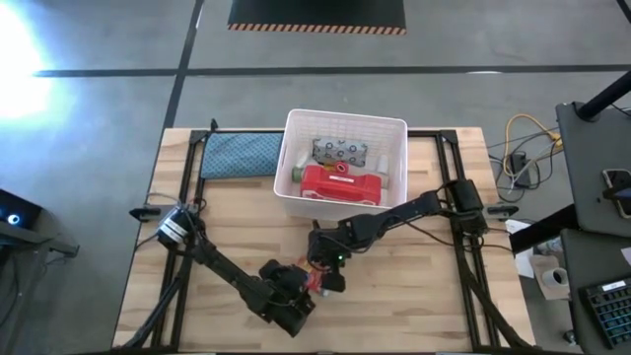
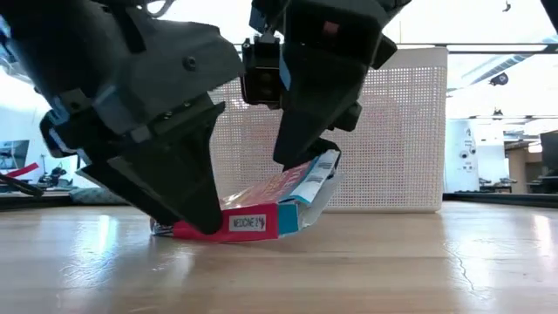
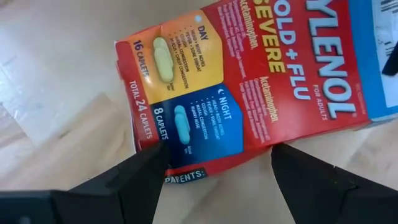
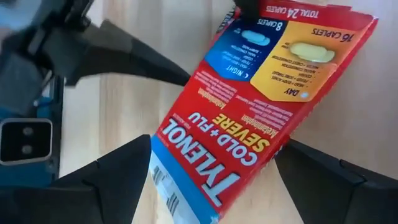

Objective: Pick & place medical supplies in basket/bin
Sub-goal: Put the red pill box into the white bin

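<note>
The orange-red medicine box (image 1: 317,283) lies on the table near its near edge, between both grippers. Its red end rests on the wood and its blue end (image 2: 321,173) is raised. My right gripper (image 4: 214,152) comes down on the blue end and is shut on it. My left gripper (image 3: 217,158) is open at the low red end, one finger (image 2: 199,209) standing in front of that end. The white bin (image 1: 345,116) stands farther back and holds the red case (image 1: 340,184) and the grey-white pack (image 1: 340,153). My right gripper pinches the box's blue end (image 4: 186,186) across its width, one finger on each long edge, coming from above and slanting. That end is lifted off the table, so the box is tilted with its red end (image 2: 187,229) on the wood. My left gripper: I cannot tell whether its finger touches the box's red corner (image 3: 152,146).
The blue-grey folded cloth (image 1: 237,155) lies left of the bin at the far side. The bin's perforated wall (image 2: 410,131) stands right behind the box. Bare wood (image 1: 444,296) stretches along the near edge on both sides of the grippers.
</note>
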